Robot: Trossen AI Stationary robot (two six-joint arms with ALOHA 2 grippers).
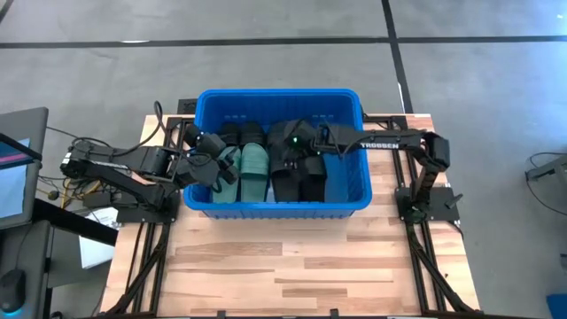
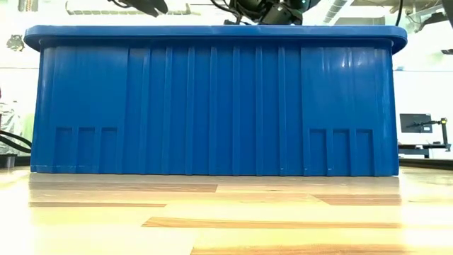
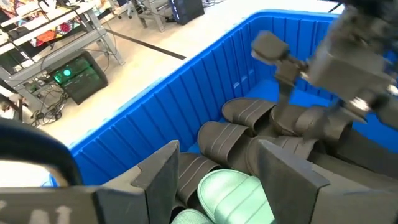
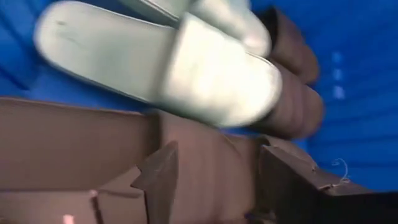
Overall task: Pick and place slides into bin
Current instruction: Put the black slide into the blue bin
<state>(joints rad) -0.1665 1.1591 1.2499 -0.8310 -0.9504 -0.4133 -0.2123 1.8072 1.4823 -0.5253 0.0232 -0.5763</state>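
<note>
Currently, the large rectangular bright blue plastic bin [image 1: 279, 209] sits on the pale wooden slatted table [image 1: 292, 266], against its far edge, leaving a broad open strip of tabletop along the near edge. Rubber slide sandals fill most of the bin floor: two sage green slides [image 1: 248, 170] lie side by side left of centre, and matte black slides [image 1: 297, 182] lie packed to their right and behind them. Free floor remains only along the bin's right wall. The left gripper [image 1: 208, 152] hangs over the bin's left rim, fingers apart, holding nothing. The right gripper [image 1: 297, 142] reaches inside above the black slides, fingers apart around nothing.
</note>
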